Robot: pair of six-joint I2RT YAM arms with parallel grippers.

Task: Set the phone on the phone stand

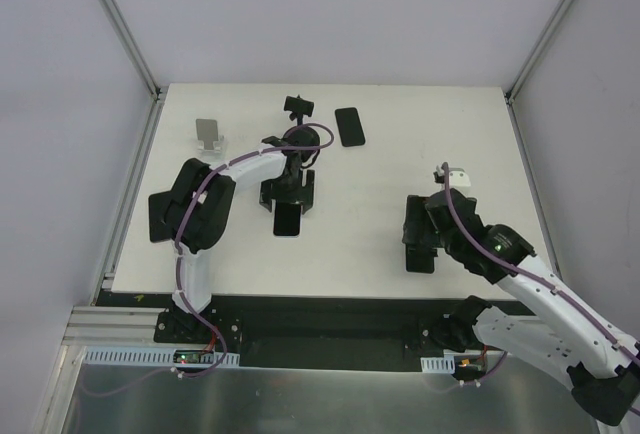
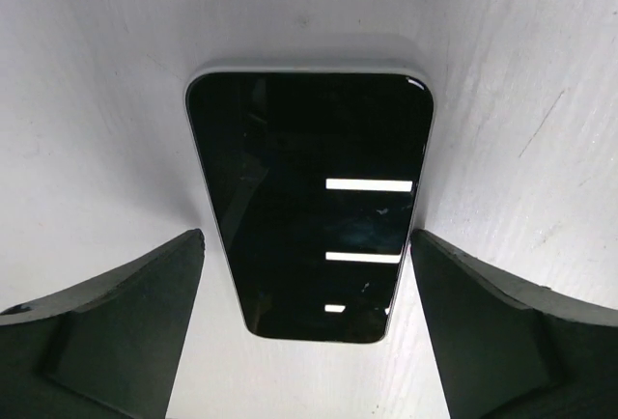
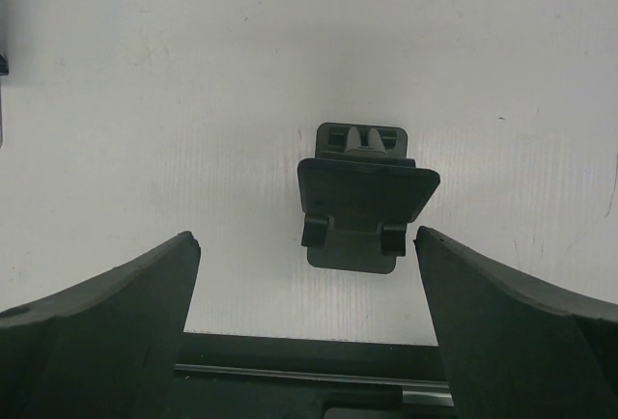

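Observation:
A phone with a black screen and a silver edge lies flat on the white table. My left gripper is open and hangs low over it, one finger on each side of its middle, not touching. In the top view the left gripper is at mid table over that phone. The phone stand, black with a clamp on top, stands just behind the left wrist, and the arm partly hides its disc base. My right gripper is open and empty.
A second black phone lies flat to the right of the phone stand. A small silver-white stand is at the back left. A black folding wedge stand sits ahead of the open right gripper, near the table's front edge.

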